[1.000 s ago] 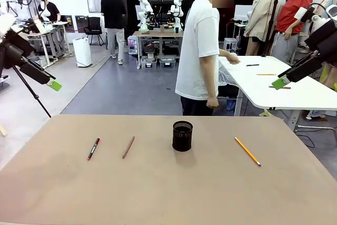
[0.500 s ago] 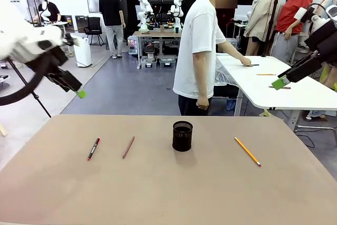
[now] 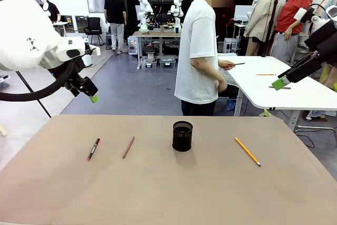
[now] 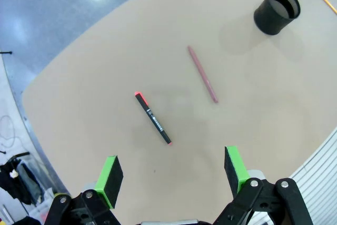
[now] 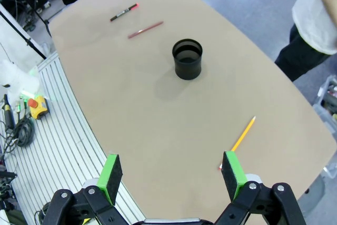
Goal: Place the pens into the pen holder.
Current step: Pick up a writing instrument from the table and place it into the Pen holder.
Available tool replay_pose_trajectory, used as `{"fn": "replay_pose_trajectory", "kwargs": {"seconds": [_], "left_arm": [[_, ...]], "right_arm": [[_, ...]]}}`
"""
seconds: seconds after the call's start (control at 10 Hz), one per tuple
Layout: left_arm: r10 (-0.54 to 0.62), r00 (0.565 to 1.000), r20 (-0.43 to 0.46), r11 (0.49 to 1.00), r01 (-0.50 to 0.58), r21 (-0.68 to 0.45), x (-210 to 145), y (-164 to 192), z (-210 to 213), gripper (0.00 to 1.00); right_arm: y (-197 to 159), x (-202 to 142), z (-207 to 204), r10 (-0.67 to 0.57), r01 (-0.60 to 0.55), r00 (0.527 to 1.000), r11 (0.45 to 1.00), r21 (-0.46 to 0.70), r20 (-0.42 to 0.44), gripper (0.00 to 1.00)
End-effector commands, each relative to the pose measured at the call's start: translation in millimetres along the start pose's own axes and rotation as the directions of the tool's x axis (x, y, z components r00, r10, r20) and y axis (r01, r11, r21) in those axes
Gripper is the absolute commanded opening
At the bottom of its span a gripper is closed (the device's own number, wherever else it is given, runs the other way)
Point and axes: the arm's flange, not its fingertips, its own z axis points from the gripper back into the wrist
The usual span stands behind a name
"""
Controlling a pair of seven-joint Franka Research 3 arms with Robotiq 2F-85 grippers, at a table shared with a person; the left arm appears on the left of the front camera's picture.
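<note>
Pens (image 3: 128, 147) lie outside the holder (image 3: 182, 136), so I judge approach in hand (left gripper (image 4: 172, 169) and right gripper (image 5: 171, 175) open, empty); next, lower the left onto the dark pen (image 4: 153, 118).

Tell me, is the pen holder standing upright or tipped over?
Upright. The pen holder stands on its base, its round mouth facing up.

The left gripper (image 3: 92, 97) now hangs much nearer the pen holder (image 3: 182, 136), high to its left, as its white arm swings inward. Beyond the pen holder, the person in white (image 3: 199, 51) lifts a hand (image 3: 225, 67) off the far table.
</note>
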Motion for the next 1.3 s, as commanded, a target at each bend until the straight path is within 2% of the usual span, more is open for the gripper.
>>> {"fn": "replay_pose_trajectory", "kwargs": {"seconds": [0.0, 1.0, 1.1, 1.2], "left_arm": [[0.0, 1.0, 0.005, 1.0, 0.0, 0.0, -1, 2, 2, 1.0], [0.002, 1.0, 0.002, 1.0, -0.002, -0.003, 0, 1, 0, 1.0], [0.045, 0.994, -0.099, 0.998, -0.048, -0.032, 1, -1, -8, 1.0], [0.111, 0.971, -0.21, 0.993, -0.116, -0.01, 5, 5, -26, 1.0]], "right_arm": [[0, 1, 0, -0.003, 0.003, 1.0, 1.0, 0.016, 0.015, 1.0], [0, 1, 0, -0.003, 0.003, 1.0, 1.0, 0.016, 0.015, 1.0], [0, 1, 0, -0.003, 0.003, 1.0, 1.0, 0.016, 0.015, 1.0], [0, 1, 0, -0.003, 0.003, 1.0, 1.0, 0.016, 0.015, 1.0]]}}
